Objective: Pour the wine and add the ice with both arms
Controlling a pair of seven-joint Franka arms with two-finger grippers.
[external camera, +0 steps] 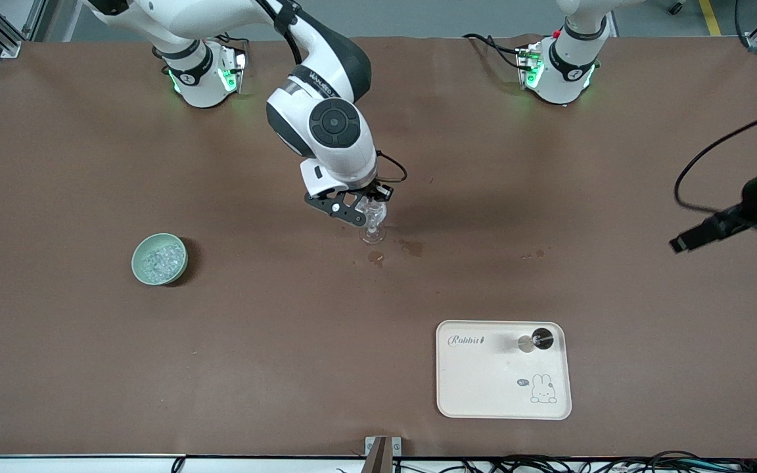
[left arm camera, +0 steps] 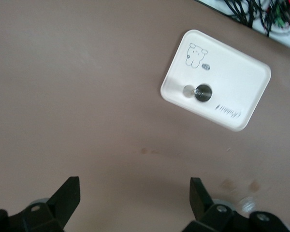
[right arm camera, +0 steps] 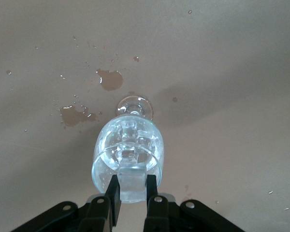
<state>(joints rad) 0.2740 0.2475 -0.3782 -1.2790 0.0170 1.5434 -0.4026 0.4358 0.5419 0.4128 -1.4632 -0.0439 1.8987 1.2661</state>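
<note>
A clear stemmed glass (external camera: 373, 228) stands at the table's middle, with ice chunks inside (right arm camera: 128, 145). My right gripper (external camera: 367, 211) hangs just over its rim, shut on one clear ice cube (right arm camera: 132, 186), as the right wrist view (right arm camera: 132, 193) shows. A pale green bowl (external camera: 139, 268) holding several ice chunks (external camera: 161, 257) sits toward the right arm's end. My left gripper (external camera: 679, 244) is open and empty, held high over the left arm's end of the table; its fingers (left arm camera: 67, 193) stand wide apart in the left wrist view (left arm camera: 134, 193).
Wet brown stains (external camera: 411, 247) lie beside the glass, nearer the front camera; they also show in the right wrist view (right arm camera: 109, 79). A cream tray (external camera: 483, 387) with a dark round object (external camera: 541, 338) lies near the front edge; it shows in the left wrist view (left arm camera: 232, 82).
</note>
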